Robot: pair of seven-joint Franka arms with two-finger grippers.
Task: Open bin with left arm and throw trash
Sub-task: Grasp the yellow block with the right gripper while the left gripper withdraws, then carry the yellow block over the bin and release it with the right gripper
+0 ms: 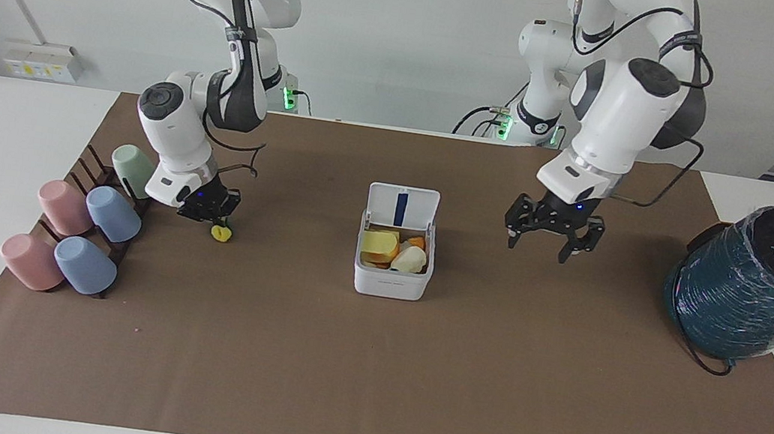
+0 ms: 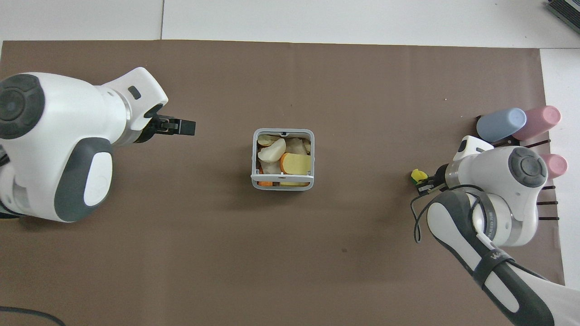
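Observation:
The white bin (image 1: 391,278) stands mid-mat with its lid (image 1: 402,208) swung up and open; it also shows in the overhead view (image 2: 282,185). Inside lie a yellow piece (image 1: 380,245), a cream-white lump (image 1: 410,258) and orange bits. My left gripper (image 1: 541,242) is open and empty, up in the air over the bare mat between the bin and the teal cylinder; it also shows in the overhead view (image 2: 186,127). My right gripper (image 1: 214,217) is low by the cup rack, shut on a small yellow scrap (image 1: 221,233), also seen from overhead (image 2: 418,175).
Several pastel cups (image 1: 113,212) lie on a dark rack (image 1: 91,164) at the right arm's end of the table. A big teal wrapped cylinder (image 1: 756,284) stands at the left arm's end. A brown mat (image 1: 364,380) covers the table.

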